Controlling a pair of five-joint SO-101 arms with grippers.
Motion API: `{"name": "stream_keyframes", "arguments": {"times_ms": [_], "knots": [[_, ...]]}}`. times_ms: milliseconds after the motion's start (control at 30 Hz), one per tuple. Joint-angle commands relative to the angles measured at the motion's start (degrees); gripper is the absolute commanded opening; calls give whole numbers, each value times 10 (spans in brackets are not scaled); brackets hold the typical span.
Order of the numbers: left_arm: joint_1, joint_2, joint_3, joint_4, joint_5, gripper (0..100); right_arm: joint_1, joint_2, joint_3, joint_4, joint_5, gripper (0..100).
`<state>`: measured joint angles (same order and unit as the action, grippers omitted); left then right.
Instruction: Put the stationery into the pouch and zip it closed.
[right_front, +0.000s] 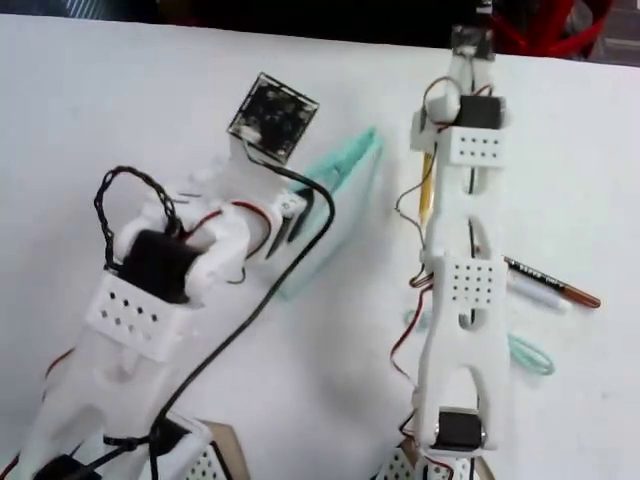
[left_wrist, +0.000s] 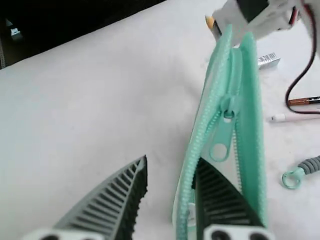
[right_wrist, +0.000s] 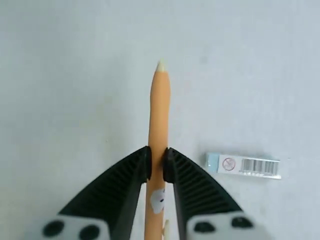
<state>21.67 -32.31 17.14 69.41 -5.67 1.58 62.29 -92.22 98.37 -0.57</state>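
A mint-green pouch (left_wrist: 250, 125) stands on its edge with its zipper partly open, the pull (left_wrist: 220, 150) hanging mid-way. My left gripper (left_wrist: 170, 175) is open astride one wall of the pouch, one finger (left_wrist: 220, 200) inside the mouth and the other outside on the table. In the high view the pouch (right_front: 340, 185) lies just beyond the left arm's wrist. My right gripper (right_wrist: 156, 162) is shut on an orange pencil (right_wrist: 159, 115), held above the table with its tip pointing away. The pencil (right_front: 427, 190) shows beside the right arm.
A small white eraser with a barcode label (right_wrist: 243, 164) lies on the table near the pencil. A brown-and-black pen (right_front: 555, 285) and a white one lie to the right of the right arm. A teal coiled lanyard (right_front: 530, 355) lies nearer the front.
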Motion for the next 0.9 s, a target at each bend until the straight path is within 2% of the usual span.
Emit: {"name": "stream_keyframes", "arguments": {"times_ms": [0, 133, 233, 333, 500, 667, 867], "knots": [[7, -48, 0, 25, 3, 157, 22, -116, -19, 5, 2, 17], [7, -105, 29, 14, 1, 157, 36, -238, 8, 6, 2, 17], [7, -126, 69, -18, 1, 157, 31, -367, 82, 6, 2, 17], [7, -139, 91, -33, 2, 157, -1, -519, 196, 5, 2, 17], [17, -154, 70, -30, 4, 151, -96, -733, 389, 0, 2, 17], [68, -152, -26, 40, 4, 43, -131, -828, 436, -6, 2, 17], [108, -85, -84, 70, 4, 90, -126, -880, 435, -7, -4, 17]]}}
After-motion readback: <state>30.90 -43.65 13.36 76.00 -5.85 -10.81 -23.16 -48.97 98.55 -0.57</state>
